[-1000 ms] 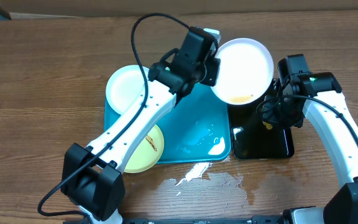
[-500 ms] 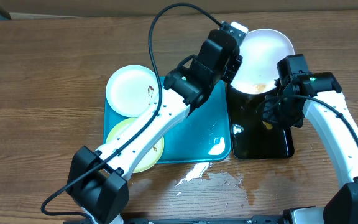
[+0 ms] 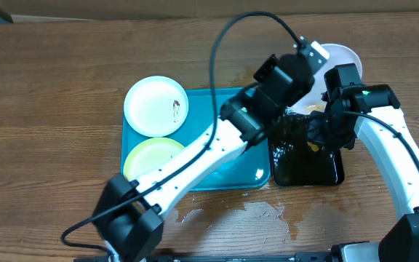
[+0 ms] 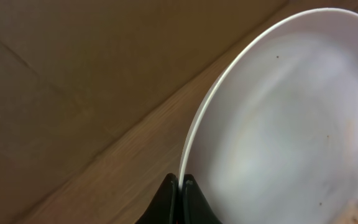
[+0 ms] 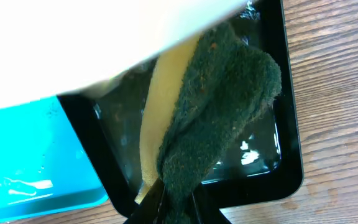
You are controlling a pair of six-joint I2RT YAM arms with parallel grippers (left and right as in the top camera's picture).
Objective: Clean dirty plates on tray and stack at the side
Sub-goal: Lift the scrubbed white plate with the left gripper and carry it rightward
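My left gripper (image 3: 313, 67) is shut on the rim of a white plate (image 3: 340, 57) and holds it tilted above the far end of the black tray (image 3: 308, 167); in the left wrist view the jaws (image 4: 180, 182) pinch the plate's edge (image 4: 278, 124). My right gripper (image 3: 318, 129) is shut on a yellow and green sponge (image 5: 213, 118), which sits just under the held plate (image 5: 92, 37). A second white plate (image 3: 156, 105) with a brown smear and a pale yellow-green plate (image 3: 151, 156) lie on the left side of the turquoise tray (image 3: 202, 98).
The black tray holds dark water (image 5: 260, 143). Water is spilled on the wooden table (image 3: 231, 211) in front of the turquoise tray. A strip of cardboard runs along the table's far edge (image 3: 122, 9).
My left arm has swung the white plate to the right, above the far end of the black tray, closer to my right gripper. The right arm has stayed put.
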